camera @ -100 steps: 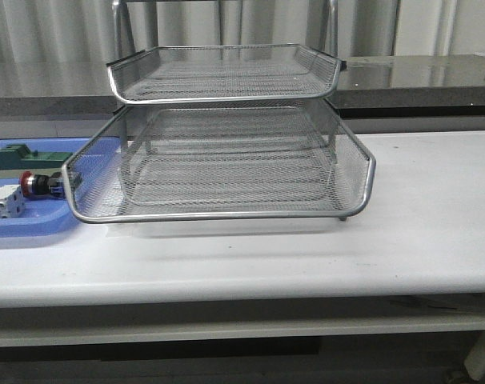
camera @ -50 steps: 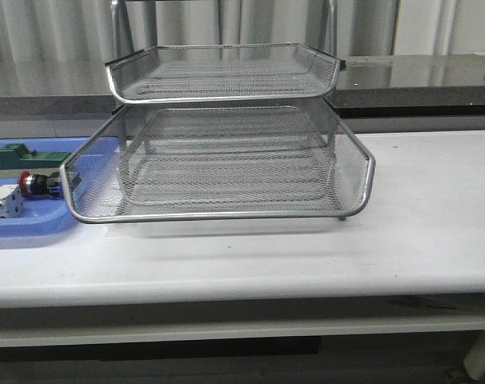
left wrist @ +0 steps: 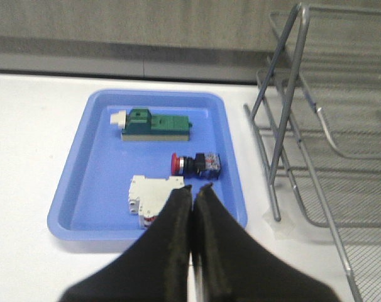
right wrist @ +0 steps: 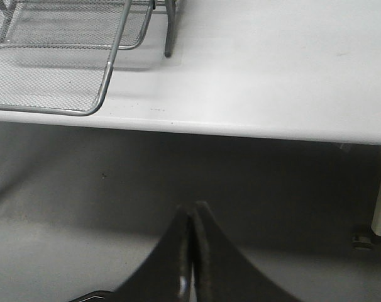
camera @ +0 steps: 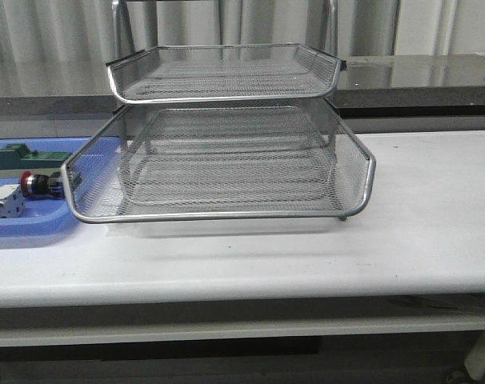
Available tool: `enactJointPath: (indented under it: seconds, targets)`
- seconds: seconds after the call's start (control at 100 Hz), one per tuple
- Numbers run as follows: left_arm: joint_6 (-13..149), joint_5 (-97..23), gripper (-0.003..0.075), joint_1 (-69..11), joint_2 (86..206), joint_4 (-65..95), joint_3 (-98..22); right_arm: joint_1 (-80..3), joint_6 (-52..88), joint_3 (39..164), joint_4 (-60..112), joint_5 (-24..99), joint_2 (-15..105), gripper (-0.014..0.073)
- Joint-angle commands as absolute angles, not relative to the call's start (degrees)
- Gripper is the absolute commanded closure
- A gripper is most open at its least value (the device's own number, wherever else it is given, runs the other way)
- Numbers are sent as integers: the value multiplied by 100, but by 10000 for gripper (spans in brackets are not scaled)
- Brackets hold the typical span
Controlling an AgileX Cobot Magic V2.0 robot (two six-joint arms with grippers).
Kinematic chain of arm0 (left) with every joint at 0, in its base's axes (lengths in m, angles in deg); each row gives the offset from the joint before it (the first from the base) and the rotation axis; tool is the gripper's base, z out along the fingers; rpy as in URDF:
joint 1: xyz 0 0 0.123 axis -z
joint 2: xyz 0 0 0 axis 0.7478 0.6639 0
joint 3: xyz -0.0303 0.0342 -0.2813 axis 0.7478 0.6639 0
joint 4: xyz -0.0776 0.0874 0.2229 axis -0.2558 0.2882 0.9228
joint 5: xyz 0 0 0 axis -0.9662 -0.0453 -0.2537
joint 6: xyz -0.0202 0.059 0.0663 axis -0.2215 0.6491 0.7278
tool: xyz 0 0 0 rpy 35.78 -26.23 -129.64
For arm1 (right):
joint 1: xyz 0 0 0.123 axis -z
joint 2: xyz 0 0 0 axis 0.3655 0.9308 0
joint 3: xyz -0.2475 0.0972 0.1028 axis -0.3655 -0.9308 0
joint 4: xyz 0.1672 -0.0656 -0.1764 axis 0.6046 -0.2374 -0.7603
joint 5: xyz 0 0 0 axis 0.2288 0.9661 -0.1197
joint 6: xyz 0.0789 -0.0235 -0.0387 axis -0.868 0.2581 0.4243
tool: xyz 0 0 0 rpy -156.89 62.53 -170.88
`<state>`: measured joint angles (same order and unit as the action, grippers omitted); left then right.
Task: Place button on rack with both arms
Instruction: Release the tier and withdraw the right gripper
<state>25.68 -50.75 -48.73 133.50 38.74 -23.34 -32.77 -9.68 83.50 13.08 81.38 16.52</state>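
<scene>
Button: the button (left wrist: 195, 163) lies on its side in the blue tray (left wrist: 83, 170), red cap toward the tray's middle, between the green block (left wrist: 156, 124) and the white block (left wrist: 154, 196).
Rack: the rack (camera: 226, 144) stands on the white table (camera: 418, 224), just beside the blue tray; the front view shows its lower tray pulled forward.
Left gripper: the left gripper (left wrist: 192, 192) shows only in its wrist view, fingers pressed together on nothing, above the tray's near edge.
Right gripper: the right gripper (right wrist: 190, 214) is clenched empty, out past the table's front edge, seen only by its own camera.
</scene>
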Motion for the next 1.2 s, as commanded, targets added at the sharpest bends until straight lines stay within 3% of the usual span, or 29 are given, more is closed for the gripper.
enactJointPath:
  seconds: [0.0, 0.45, 0.58, 0.77, 0.84, 0.91, 1.1, 1.13, 1.19]
  targets:
    - [2582, -5229, 741, -4893, 14028, 4029, -3102, -3298, -967, 8516, 1249, 7801, 1658, 661]
    - [3249, -7273, 741, -4882, 17553, 4156, -5852, -3298, -967, 8516, 1249, 7801, 1658, 661]
    - [3756, -8026, 740, -4882, 18106, 4074, -6394, -3298, -967, 8516, 1249, 7801, 1658, 661]
    - [4042, -8198, 719, -4882, 18326, 4056, -6615, -3298, -967, 8516, 1249, 7801, 1658, 661]
    - [4225, -8224, 650, -4882, 18326, 4017, -6658, -3298, -967, 8516, 1249, 7801, 1658, 661]
    - [4425, -8283, 529, -4882, 18326, 3972, -6668, -3298, -967, 8516, 1249, 7801, 1658, 661]
    - [4514, -8456, 37, -4882, 18326, 3972, -6668, -3298, -967, 8516, 1249, 7801, 1658, 661]
    - [4514, -8456, -1, -4882, 18326, 3972, -6668, -3298, -967, 8516, 1249, 7801, 1658, 661]
    - [4514, -8426, 17, -4882, 18326, 3972, -6668, -3298, -967, 8516, 1249, 7801, 1658, 661]
